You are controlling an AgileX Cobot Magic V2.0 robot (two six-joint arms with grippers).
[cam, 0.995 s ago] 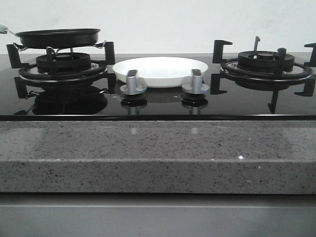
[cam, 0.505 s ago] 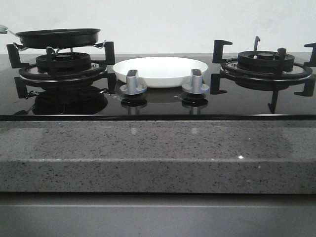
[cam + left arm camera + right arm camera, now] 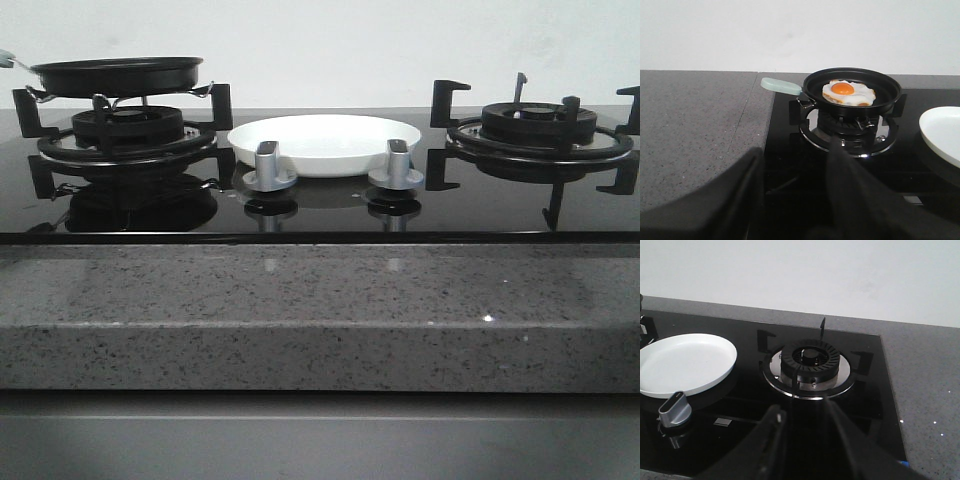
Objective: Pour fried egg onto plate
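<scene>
A: Progress so far? Nothing of the pour looks done to me. The thin whitish fried egg with its orange yolk (image 3: 848, 92) lies flat inside the round black frying pan (image 3: 852, 90), and the pan sits level on the black iron grate of the left burner (image 3: 125, 135).

B: And the round glossy white plate (image 3: 325, 143)?

A: Bare, on the dark glass hob (image 3: 320, 215) between the two burners, just behind the two silver control knobs (image 3: 268, 166). Pan and plate are near each other but apart.

B: Is either arm on the pan?

A: No. The left gripper (image 3: 795, 200) has its dark fingers spread with nothing between them, well short of the pan's pale green handle (image 3: 781, 86), which points away from the plate. The right gripper (image 3: 802, 440) is likewise parted and empty, facing the bare right burner (image 3: 810, 360).

B: So what's left?

A: By my judgement, everything: grasp the handle, lift, carry over the plate, tip the egg out.
</scene>
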